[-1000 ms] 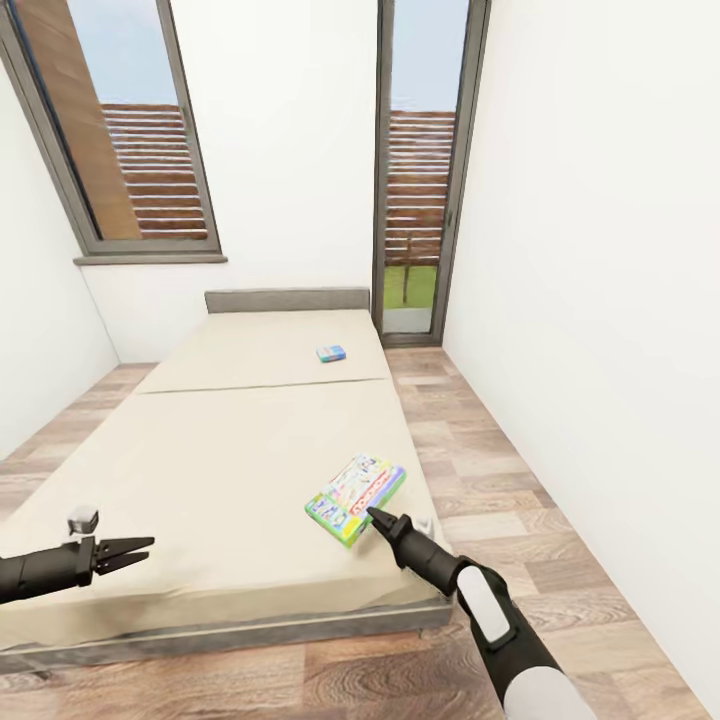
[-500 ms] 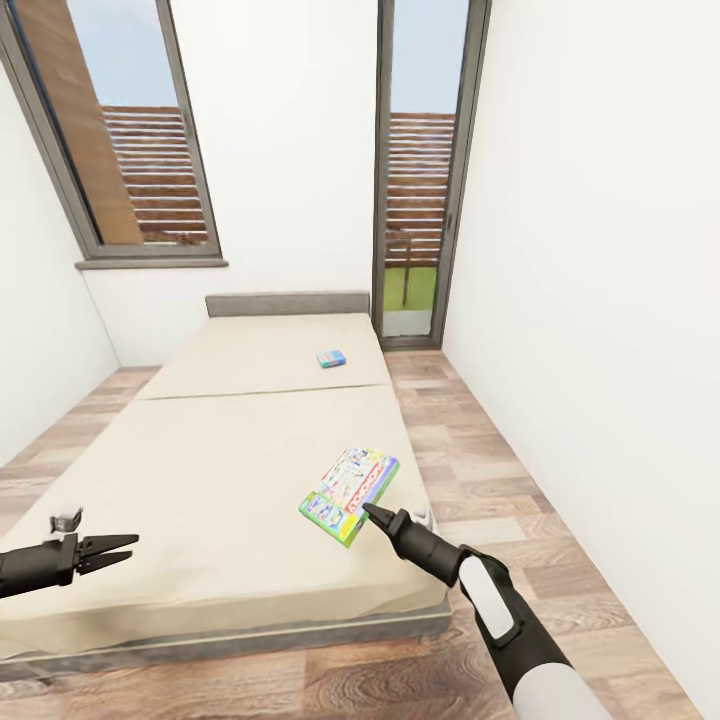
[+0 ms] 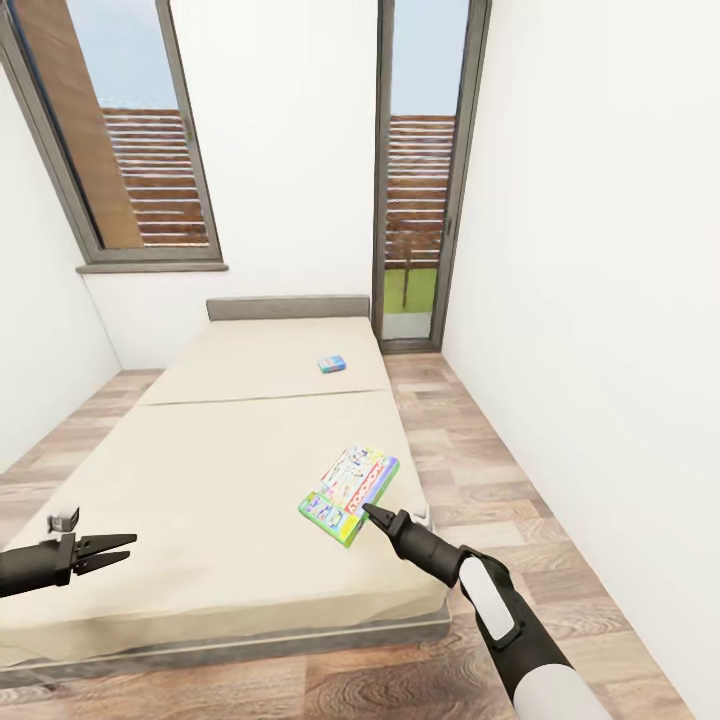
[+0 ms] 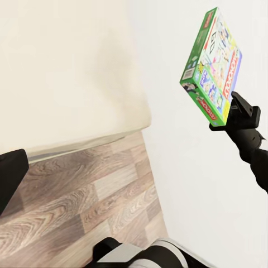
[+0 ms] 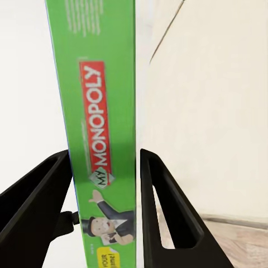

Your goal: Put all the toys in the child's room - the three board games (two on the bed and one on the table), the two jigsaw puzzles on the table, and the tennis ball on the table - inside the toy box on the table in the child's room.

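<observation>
1. Nearest to us, our left gripper (image 3: pixel 118 548) hangs over the near left part of the bed (image 3: pixel 200 480), its fingers a narrow way apart with nothing between them.
2. Our right gripper (image 3: pixel 372 514) sits over the bed's near right corner. Its two black fingers (image 5: pixel 162 212) are clamped on the green "My Monopoly" board game (image 3: pixel 350 494), one pad on each flat face, with the printed edge strip running between them in the right wrist view.
3. The box is raised clear of the mattress; in the left wrist view it stands out from the gripper tip, tilted, its cartoon-printed face turned sideways (image 4: pixel 213 64). It stretches from the fingertips toward the middle of the bed.
4. Beyond the seam that crosses the mattress, a small blue board game (image 3: pixel 332 363) lies flat on the far half, close to the right edge and well apart from both grippers.
5. Behind it come the grey headboard (image 3: pixel 287 306), the white wall, a window (image 3: pixel 120 140) and a narrow glass door (image 3: pixel 415 190).
</observation>
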